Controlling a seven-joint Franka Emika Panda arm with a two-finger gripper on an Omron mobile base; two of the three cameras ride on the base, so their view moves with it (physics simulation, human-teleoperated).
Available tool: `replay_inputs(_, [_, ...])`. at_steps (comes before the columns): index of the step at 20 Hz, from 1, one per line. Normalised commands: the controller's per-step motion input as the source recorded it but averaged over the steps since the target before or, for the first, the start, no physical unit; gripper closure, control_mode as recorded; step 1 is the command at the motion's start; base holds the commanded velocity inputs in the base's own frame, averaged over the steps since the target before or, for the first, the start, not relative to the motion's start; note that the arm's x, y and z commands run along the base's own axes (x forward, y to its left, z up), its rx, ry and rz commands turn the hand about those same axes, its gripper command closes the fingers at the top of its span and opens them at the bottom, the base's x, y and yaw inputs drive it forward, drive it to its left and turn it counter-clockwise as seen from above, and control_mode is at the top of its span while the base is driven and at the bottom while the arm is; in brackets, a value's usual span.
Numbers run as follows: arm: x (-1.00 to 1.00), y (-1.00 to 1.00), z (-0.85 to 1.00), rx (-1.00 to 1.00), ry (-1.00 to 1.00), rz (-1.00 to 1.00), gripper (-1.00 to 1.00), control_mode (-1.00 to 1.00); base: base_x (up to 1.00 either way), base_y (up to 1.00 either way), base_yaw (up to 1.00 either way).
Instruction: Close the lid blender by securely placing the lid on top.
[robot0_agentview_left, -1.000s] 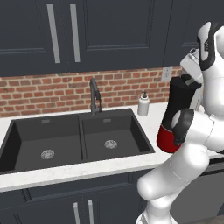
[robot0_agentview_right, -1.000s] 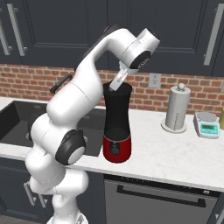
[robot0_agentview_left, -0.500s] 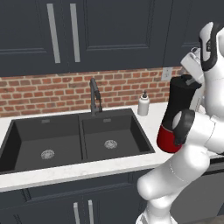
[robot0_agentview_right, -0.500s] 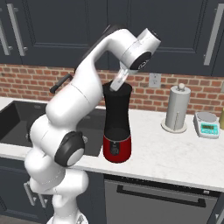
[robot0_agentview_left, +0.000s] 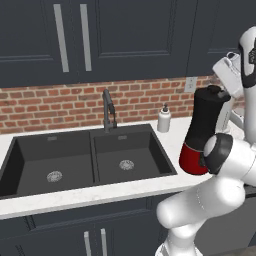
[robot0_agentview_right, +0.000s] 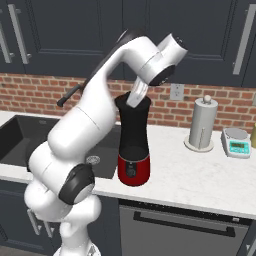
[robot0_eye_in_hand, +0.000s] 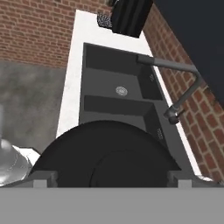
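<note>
— Where the arm folds over itself, can you follow its line?

— Yes. It rises from the base, bulges out at a dark elbow joint, climbs to a shoulder-high bend in front of the dark cabinets (robot0_agentview_right: 65, 30), then drops its wrist down at a slant onto the top of the blender (robot0_agentview_right: 133, 145). The hand is tilted, not plumb; it leans in from the upper right as seen from the right base view.

— And the blender itself?

— It stands upright on the white counter (robot0_agentview_right: 200, 175), just right of the black double sink (robot0_agentview_left: 85, 160), red base down, dark knob facing the room. The lid (robot0_agentview_left: 214, 90) sits at the jar's mouth, its low knob poking up above the rim.

— Is the gripper (robot0_eye_in_hand: 107, 179) gripping it?

— In the hand view the round black lid (robot0_eye_in_hand: 105, 159) lies beyond the two finger tips (robot0_eye_in_hand: 41, 178), touching neither as far as I can see, and the jaws stand wide open, having let go of it.

— Is it seated flat?

— I cannot tell; the hand hides the joint.

— What else is about?

— A faucet (robot0_agentview_left: 108, 110) behind the sink, a white soap bottle (robot0_agentview_left: 164, 120) beside it, a paper towel roll (robot0_agentview_right: 202, 125) and a small scale (robot0_agentview_right: 238, 142) farther right, all well apart from the blender.
</note>
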Motion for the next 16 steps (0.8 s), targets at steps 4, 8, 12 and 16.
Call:
replay_inputs(4, [-0.44,0.00,0.11,0.02,-0.18,0.00,-1.00,-1.00,0.00,0.00,0.00])
replay_inputs(8, [-0.61,0.08,0.25,0.02,-0.17,0.00,-1.00,-1.00,0.00,0.00,0.00])
replay_inputs(12, [-0.67,0.43,0.25,0.00,-0.14,0.00,-1.00,-1.00,0.00,0.00,0.00])
replay_inputs(16, [-0.67,0.79,0.26,0.00,-0.08,0.00,-1.00,-1.00,0.00,0.00,0.00])
